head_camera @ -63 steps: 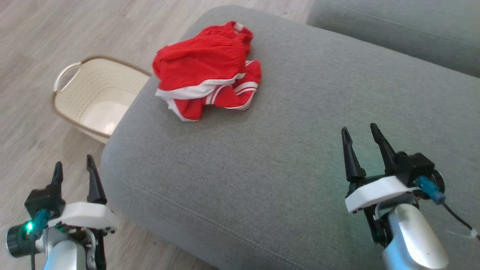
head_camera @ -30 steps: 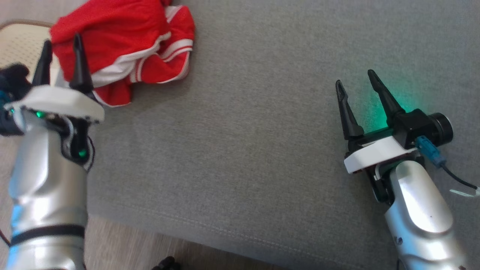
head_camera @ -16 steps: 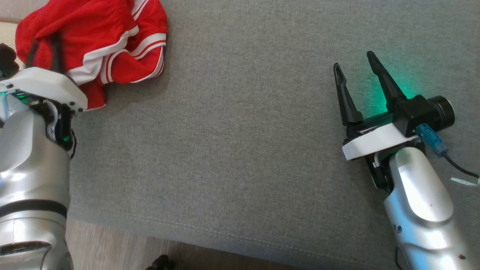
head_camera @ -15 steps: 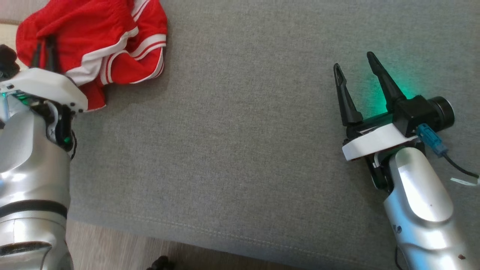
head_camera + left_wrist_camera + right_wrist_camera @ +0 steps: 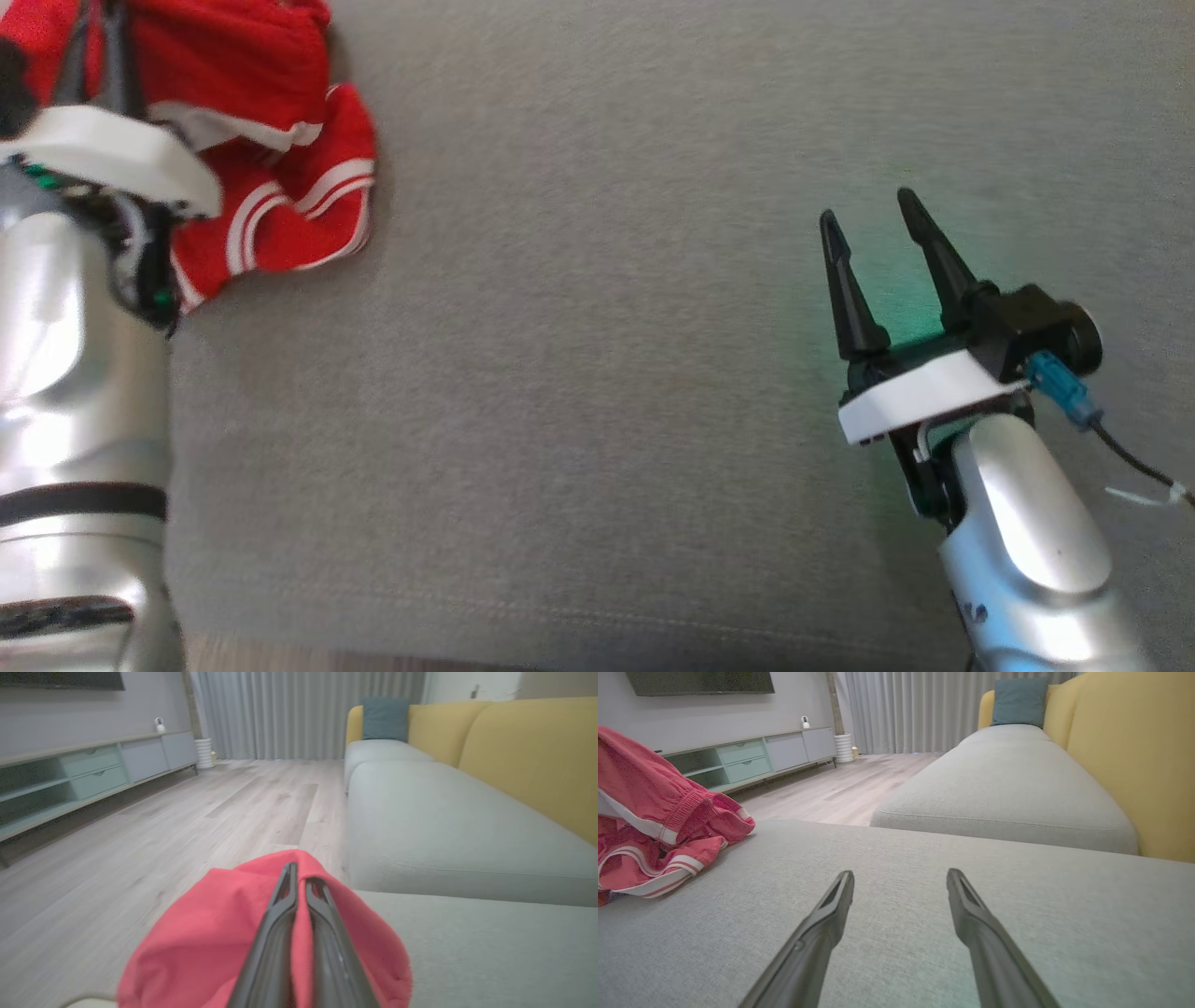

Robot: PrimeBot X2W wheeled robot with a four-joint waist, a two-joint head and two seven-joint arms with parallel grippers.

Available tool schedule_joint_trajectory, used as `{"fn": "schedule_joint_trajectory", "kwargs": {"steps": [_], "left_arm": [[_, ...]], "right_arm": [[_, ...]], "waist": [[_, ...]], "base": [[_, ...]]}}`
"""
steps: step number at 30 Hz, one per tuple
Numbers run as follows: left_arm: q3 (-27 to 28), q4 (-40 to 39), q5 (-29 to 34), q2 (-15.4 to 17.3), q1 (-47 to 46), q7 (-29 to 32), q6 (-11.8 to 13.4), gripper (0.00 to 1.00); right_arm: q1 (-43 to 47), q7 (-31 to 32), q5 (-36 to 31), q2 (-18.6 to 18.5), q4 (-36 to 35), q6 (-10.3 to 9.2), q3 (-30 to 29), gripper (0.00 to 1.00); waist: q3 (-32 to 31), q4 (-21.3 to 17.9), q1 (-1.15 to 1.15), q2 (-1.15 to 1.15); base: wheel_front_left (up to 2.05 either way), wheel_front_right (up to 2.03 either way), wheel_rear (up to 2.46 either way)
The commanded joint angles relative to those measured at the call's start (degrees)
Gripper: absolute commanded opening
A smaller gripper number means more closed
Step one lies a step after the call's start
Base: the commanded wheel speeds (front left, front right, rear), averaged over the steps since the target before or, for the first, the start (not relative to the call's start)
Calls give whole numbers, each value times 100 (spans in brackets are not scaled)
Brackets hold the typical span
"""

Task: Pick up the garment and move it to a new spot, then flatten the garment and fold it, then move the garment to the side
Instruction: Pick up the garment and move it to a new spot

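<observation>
Place: home living room
Right: grey fabric sofa (image 5: 999,793), yellow upholstered backrest (image 5: 1134,742)
Far left: long low cabinet (image 5: 752,758), dark wall-mounted screen (image 5: 700,682)

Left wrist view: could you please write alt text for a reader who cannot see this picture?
The left gripper, shut, pinches a fold of the red garment at the edge of a grey sofa seat. Beyond lie a pale wood floor, a low cabinet, grey curtains and yellow sofa backs.

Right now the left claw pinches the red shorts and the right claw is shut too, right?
Not quite: the right claw stands open over the grey cushion, as the right wrist view shows. The left claw does pinch the red shorts.
</observation>
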Motion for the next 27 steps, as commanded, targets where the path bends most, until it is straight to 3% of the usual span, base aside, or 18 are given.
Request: {"fn": "schedule_joint_trajectory", "kwargs": {"steps": [1,17,23,27], "left_arm": [[69,-236,69,159,-189,-35,-25,0],[-1226,-1274,-301,-794,-142,-35,-107,0],[-2001,-1555,-822,-866,17,-35,-103,0],[-2433,-1531,-1034,-869,241,-35,53,0]], "right_arm": [[4,-30,23,108,-165,-5,98,100],[141,-30,500,116,-385,-5,389,100],[195,-30,577,116,-462,-5,402,100],[204,-30,617,117,-512,-5,396,100]], "waist": [[-196,-239,0,0],[-304,-1877,0,0],[-281,-2307,0,0],[-227,-2436,0,0]], "base": [[0,0,0],[0,0,0],[0,0,0],[0,0,0]]}}
